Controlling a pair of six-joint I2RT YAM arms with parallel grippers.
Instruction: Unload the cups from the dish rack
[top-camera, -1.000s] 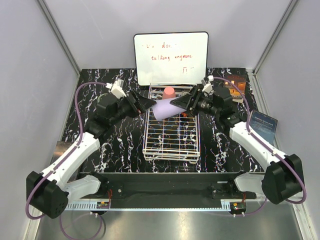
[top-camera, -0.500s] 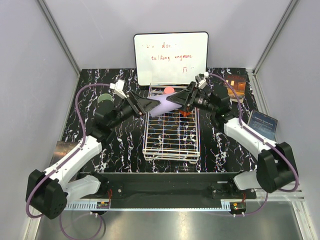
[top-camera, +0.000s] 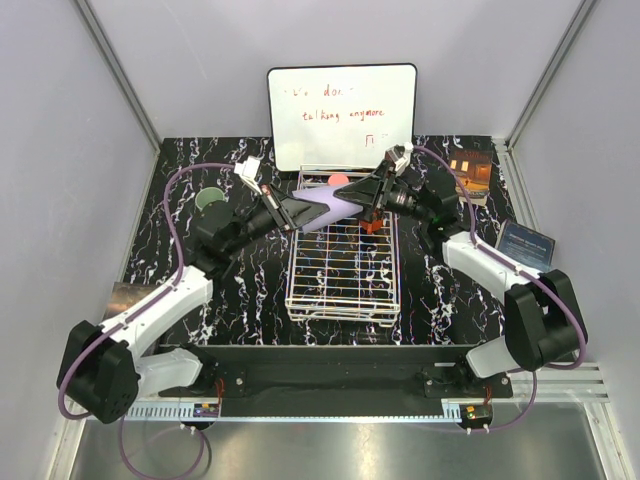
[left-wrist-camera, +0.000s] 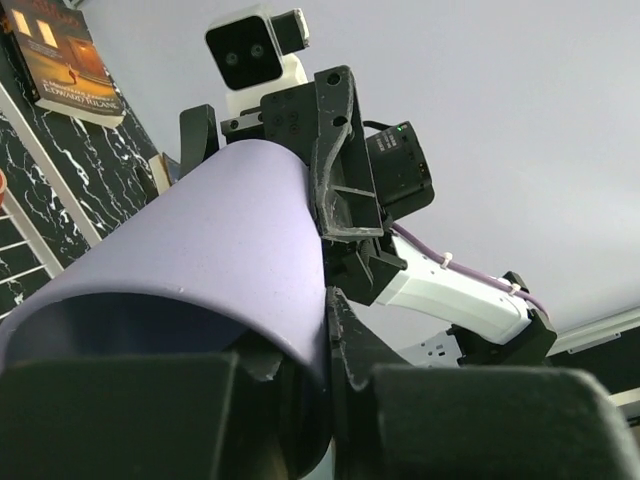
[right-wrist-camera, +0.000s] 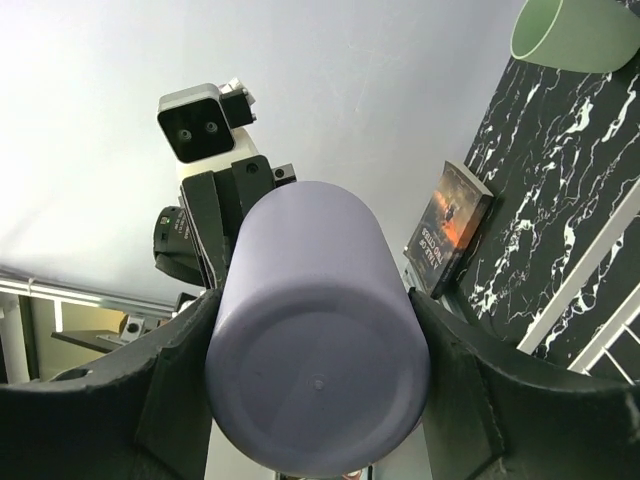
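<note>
1. The lavender cup (top-camera: 335, 208) hangs on its side in the air above the far end of the rack (top-camera: 292, 290). It is clear of the wires and carried between the two arms.
2. The left gripper (top-camera: 303, 213) has the cup's open end. Its jaws are almost together and nip the cup's wall at the rim (in the left wrist view the wall runs down between the two dark fingers (left-wrist-camera: 500, 420), one at the mouth and one outside).
3. The right gripper (top-camera: 360, 199) has the closed end. Its jaws stand wide, one on each flank of the cup near its base, and both press against it.
4. The cup's flat bottom faces the right wrist camera, and its mouth faces the left one.
5. A pink cup (top-camera: 338, 181) sits in the rack's far end, just behind the held cup.
6. An orange cup (top-camera: 371, 226) is in the rack on its right side, below the right gripper and partly hidden by it.
7. A green cup (top-camera: 210, 198) stands on the table (top-camera: 250, 290) to the left, well apart from the rack.
8. A whiteboard (top-camera: 342, 115) leans behind the rack (its red writing reads in part "talking anymore"), and a book (top-camera: 470, 170) lies at the table's far right.
</note>
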